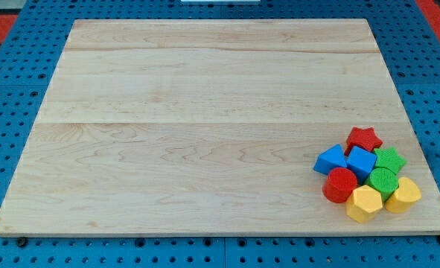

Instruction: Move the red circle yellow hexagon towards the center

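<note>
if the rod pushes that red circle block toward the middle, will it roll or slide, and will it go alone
The red circle stands flat, so it probably slides rather than rolls. It touches the yellow hexagon and sits beside the blue blocks, so neighbours may shift too. My tip isn't clearly visible.

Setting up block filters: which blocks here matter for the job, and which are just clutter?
Job: red circle, yellow hexagon.
Clutter: red star, blue blocks, green star, green circle, second yellow block.
My tip isn't clearly in view.

- A pale wooden board (205, 112) of joined planks fills most of the view.
- Beneath it lies a blue pegboard (11, 89) with rows of small holes.
- Red patches (0, 18) show at both top corners.
- Light is even.
</note>
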`<state>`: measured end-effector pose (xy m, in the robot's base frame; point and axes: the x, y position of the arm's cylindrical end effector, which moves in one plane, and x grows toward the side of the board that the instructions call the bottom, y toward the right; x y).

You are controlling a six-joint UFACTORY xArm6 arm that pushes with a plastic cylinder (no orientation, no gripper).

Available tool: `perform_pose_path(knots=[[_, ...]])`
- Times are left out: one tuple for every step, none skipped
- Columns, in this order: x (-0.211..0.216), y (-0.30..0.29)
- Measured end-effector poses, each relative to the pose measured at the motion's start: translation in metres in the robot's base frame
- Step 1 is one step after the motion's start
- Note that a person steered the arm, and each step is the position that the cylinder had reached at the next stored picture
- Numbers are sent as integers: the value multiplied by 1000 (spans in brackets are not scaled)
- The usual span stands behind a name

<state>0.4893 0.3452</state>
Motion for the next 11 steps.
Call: perform_pose_path(knots=[[48,-12],[74,-24],[98,-61],[128,-93],[128,-118],[118,-146],[108,-169],[97,-188],[76,-208],[57,-223],[38,-245]])
